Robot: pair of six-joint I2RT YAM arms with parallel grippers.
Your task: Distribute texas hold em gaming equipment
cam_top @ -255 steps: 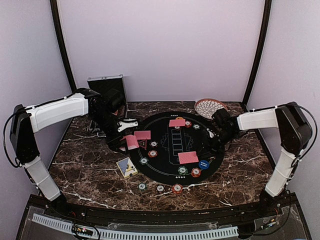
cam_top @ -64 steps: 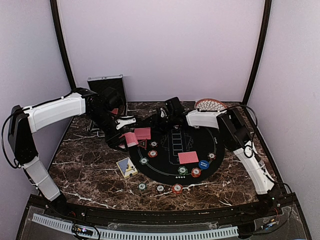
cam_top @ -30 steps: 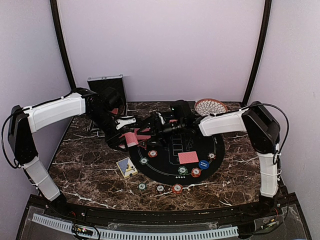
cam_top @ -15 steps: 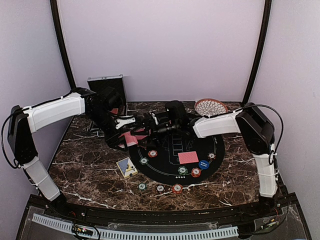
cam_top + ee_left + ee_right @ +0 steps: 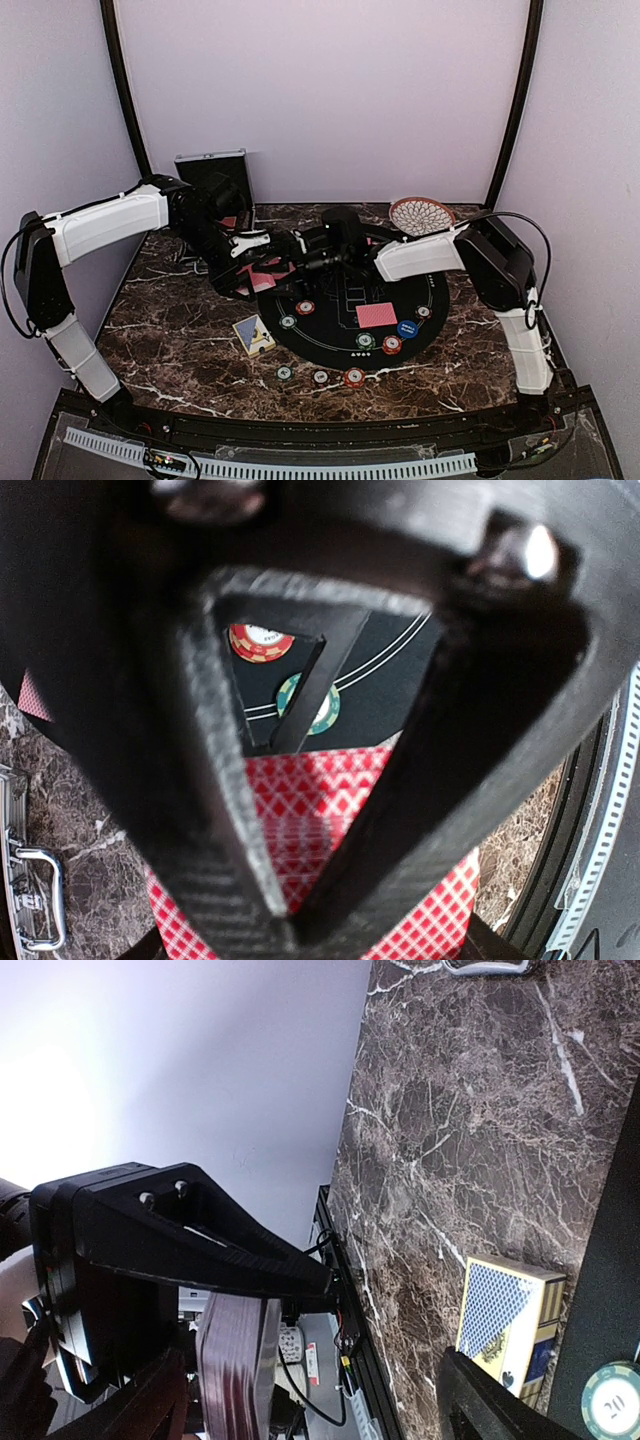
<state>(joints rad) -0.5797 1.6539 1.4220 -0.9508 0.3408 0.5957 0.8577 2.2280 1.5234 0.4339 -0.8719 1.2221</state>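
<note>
Red cards thin, slick, bendy: clamped between left gripper fingers; right gripper spread beside them; pinch one card's edge.

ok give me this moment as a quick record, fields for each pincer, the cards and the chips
left pincer: shut on deck of red-backed cards
right pincer: open, next to the deck, holding nothing
poker mat: red-backed cards face down in more than one place, blue chip beside one
off the mat: three chips in a row on the marble table, blue card box to their left
</note>
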